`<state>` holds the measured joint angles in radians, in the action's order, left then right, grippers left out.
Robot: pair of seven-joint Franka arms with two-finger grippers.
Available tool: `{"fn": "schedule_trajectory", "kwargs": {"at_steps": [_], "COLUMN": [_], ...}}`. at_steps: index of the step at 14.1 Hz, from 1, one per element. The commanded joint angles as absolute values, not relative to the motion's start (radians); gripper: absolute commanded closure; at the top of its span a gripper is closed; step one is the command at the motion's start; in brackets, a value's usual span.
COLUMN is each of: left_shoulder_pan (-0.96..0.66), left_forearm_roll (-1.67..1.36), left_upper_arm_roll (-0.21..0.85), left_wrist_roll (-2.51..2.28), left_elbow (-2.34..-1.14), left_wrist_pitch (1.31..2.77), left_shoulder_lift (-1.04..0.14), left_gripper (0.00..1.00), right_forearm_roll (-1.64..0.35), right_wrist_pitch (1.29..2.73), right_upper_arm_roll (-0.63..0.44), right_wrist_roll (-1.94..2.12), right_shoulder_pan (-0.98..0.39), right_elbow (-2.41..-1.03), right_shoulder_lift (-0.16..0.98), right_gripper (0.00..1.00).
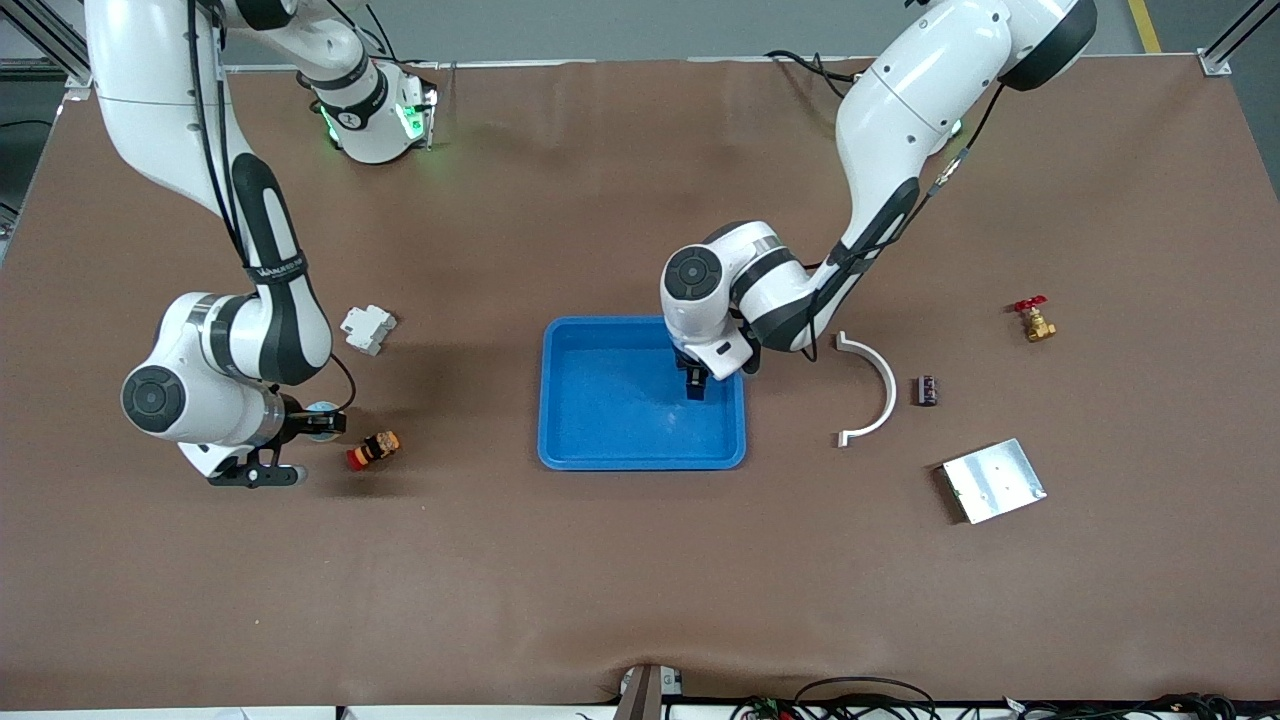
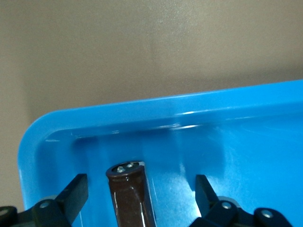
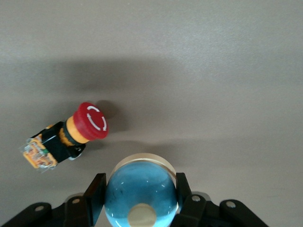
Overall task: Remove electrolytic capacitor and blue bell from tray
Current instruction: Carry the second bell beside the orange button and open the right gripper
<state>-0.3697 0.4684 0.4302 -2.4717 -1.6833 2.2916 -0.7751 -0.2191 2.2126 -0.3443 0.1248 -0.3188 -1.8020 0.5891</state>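
**Inspector:** State of the left gripper (image 2: 141, 198)?

**Assistant:** Down inside the tray (image 1: 600, 440), in the corner toward the left arm's end and farther from the front camera. Its fingers (image 2: 73, 194) are spread wide, one on each side of the electrolytic capacitor (image 2: 131, 194), neither one touching. The capacitor lies on the tray floor, its terminal end pointing at the tray wall.

**Inspector:** And the right gripper (image 3: 139, 198)?

**Assistant:** Pinched shut on the blue bell (image 3: 140, 191), out of the tray, over bare table at the right arm's end, just beside the red emergency-stop button (image 1: 373, 449).

**Inspector:** Risks?

**Assistant:** In my judgement, three. The capacitor is a smooth cylinder; if the fingers close off its centre it may roll or squirt out. It lies close to the wall, so a finger could catch the rim and drag the tray. On the right, the bell is round and glossy; released there, it might roll into the button.

**Inspector:** Progress?

**Assistant:** Bell out but not yet set down; capacitor not yet gripped.
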Motion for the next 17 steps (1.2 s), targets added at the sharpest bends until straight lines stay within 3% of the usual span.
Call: {"fn": "schedule_trajectory", "kwargs": {"at_steps": [1,3,5,6,9,12,17], "left_shoulder_pan": [-0.373,-0.377,-0.382,-0.382,-0.387,-0.387,-0.341], "left_forearm_roll": [0.479,0.479,0.479,0.480,0.492,0.495,0.477], "left_upper_arm_roll": [0.430,0.430,0.430,0.430,0.430,0.439,0.466], "left_wrist_roll": [-2.474,-2.474,-2.471,-2.473,-2.451,-2.338,-1.851], "left_elbow": [-1.675,-1.677,-1.675,-1.674,-1.672,-1.671,-1.674], "left_wrist_pitch": [2.298,2.296,2.296,2.296,2.292,2.284,2.162], "left_shoulder_lift": [-0.779,-0.778,-0.778,-0.778,-0.776,-0.753,-0.628], "left_gripper": [0.20,0.73,1.00,1.00,1.00,1.00,1.00], "right_forearm_roll": [-0.225,-0.229,-0.230,-0.232,-0.233,-0.258,-0.259], "right_wrist_pitch": [2.235,2.233,2.233,2.233,2.235,2.235,2.186], "right_upper_arm_roll": [-0.347,-0.347,-0.347,-0.347,-0.347,-0.350,-0.386], "right_wrist_roll": [0.144,0.138,0.137,0.137,0.130,0.138,0.138], "right_shoulder_pan": [-0.318,-0.316,-0.314,-0.314,-0.318,-0.314,-0.327], "right_elbow": [-1.828,-1.825,-1.827,-1.827,-1.822,-1.822,-1.790], "right_shoulder_lift": [0.577,0.594,0.598,0.600,0.615,0.618,0.595], "right_gripper": [1.00,0.99,0.92,0.77,0.62,0.00,0.00]}}
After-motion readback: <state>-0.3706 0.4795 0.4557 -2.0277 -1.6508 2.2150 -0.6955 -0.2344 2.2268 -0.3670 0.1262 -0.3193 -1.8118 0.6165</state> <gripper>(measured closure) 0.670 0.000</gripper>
